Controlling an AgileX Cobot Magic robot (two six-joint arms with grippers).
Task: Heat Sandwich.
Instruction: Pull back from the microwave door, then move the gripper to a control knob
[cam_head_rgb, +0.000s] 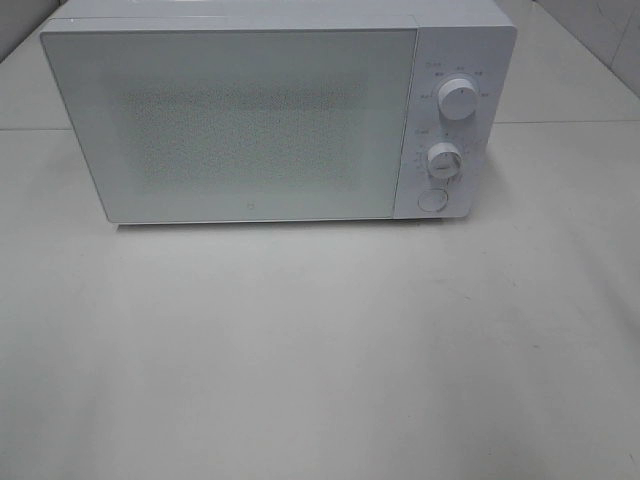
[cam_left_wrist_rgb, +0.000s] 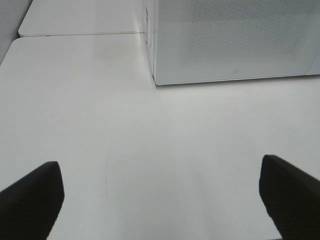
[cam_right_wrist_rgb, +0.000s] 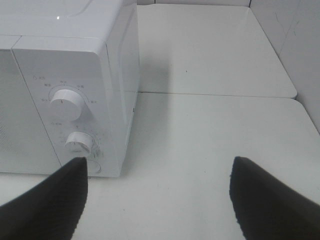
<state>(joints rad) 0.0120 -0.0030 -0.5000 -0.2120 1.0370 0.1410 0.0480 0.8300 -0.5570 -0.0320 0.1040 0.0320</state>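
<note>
The sandwich is out of view in all three frames. A white microwave (cam_head_rgb: 270, 110) stands at the back of the table with its door shut, two round knobs (cam_head_rgb: 457, 100) and a round button on its right panel. My left gripper (cam_left_wrist_rgb: 160, 200) is open above bare table in front of the microwave's left corner (cam_left_wrist_rgb: 155, 75). My right gripper (cam_right_wrist_rgb: 160, 200) is open too, near the microwave's right side, with the knobs (cam_right_wrist_rgb: 65, 102) just beyond one finger. Neither gripper shows in the exterior high view, and neither holds anything.
The white table (cam_head_rgb: 320, 350) stretches in front of the microwave. A seam between table panels (cam_right_wrist_rgb: 215, 94) runs behind its right side. A wall stands at the far right (cam_right_wrist_rgb: 305, 45).
</note>
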